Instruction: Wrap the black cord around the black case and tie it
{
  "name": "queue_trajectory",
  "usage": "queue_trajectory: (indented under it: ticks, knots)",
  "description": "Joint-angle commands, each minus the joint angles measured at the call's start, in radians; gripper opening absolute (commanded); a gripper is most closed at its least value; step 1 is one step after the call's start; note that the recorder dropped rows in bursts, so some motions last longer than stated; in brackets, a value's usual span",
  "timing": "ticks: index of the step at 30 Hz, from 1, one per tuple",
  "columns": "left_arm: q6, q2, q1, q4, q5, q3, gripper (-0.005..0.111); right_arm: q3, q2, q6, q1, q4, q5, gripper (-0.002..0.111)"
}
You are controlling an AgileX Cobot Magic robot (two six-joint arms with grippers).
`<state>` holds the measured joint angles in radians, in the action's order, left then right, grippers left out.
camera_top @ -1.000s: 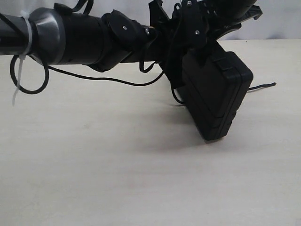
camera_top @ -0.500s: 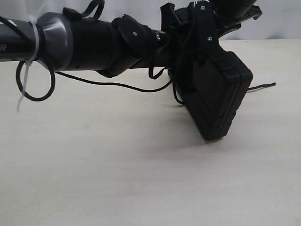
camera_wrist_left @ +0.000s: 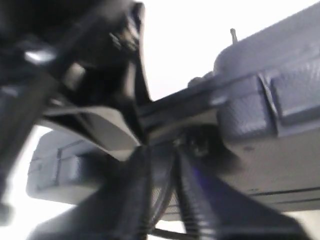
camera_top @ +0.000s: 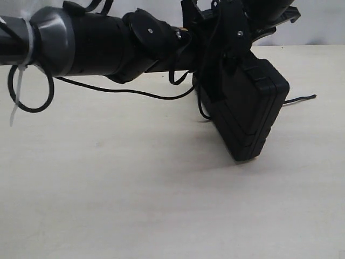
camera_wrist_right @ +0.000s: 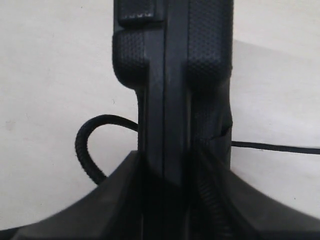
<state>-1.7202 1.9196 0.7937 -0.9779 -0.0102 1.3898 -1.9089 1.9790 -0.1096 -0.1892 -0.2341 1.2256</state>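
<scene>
Gripping black case (camera_top: 253, 108) w/ R hand (camera_wrist_right: 167, 167), L arm (camera_top: 97, 46) shifted back

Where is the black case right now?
In the exterior view the black case is tilted at the right of the table, its top end clamped by the right end effector, with the black cord poking out behind it.

a pale beige table (camera_top: 108, 205) carries the black cord (camera_top: 302, 99), its tail lying flat beside the tilted black case (camera_top: 253, 110).
</scene>
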Motion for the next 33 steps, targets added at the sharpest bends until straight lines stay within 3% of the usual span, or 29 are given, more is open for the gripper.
queue_trajectory:
  ticks: [1,3,11,18,33]
  knots:
    - [0.028,-0.038,-0.02,-0.01,0.087,0.007,0.045,0.001,-0.005,0.002,0.001,0.003,-0.005,0.033]
    - [0.032,-0.056,-0.035,-0.005,0.134,-0.004,0.051,0.001,-0.005,0.002,0.001,0.003,-0.005,0.033]
    - [0.102,-0.151,-0.129,-0.003,0.126,-0.098,0.049,0.003,-0.005,0.002,0.001,-0.023,-0.005,0.031]
    - [0.204,-0.206,-0.26,-0.003,0.179,-0.125,0.049,0.031,-0.005,-0.003,-0.019,-0.041,-0.005,0.004]
    - [0.235,-0.21,-0.441,-0.006,0.431,-0.125,0.043,0.228,-0.005,0.029,-0.237,-0.041,-0.184,0.005]
